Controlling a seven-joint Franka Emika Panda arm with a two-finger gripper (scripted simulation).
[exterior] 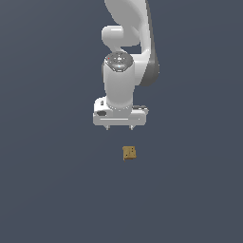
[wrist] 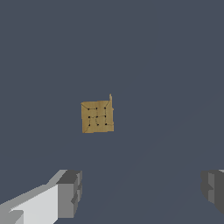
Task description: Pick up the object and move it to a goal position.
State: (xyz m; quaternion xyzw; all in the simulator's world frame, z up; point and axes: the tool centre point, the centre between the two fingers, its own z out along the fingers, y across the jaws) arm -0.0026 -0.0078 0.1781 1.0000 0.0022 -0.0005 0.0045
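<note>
While spread, jaws hover above block (exterior: 129, 153).

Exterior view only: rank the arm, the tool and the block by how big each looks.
1. Arm, largest by far.
2. Tool, a wide white bar with two short fingertips, spread apart.
3. Block, smallest, much narrower than the tool.
How near each is to the camera is unclear, so this is apparent size only.
</note>
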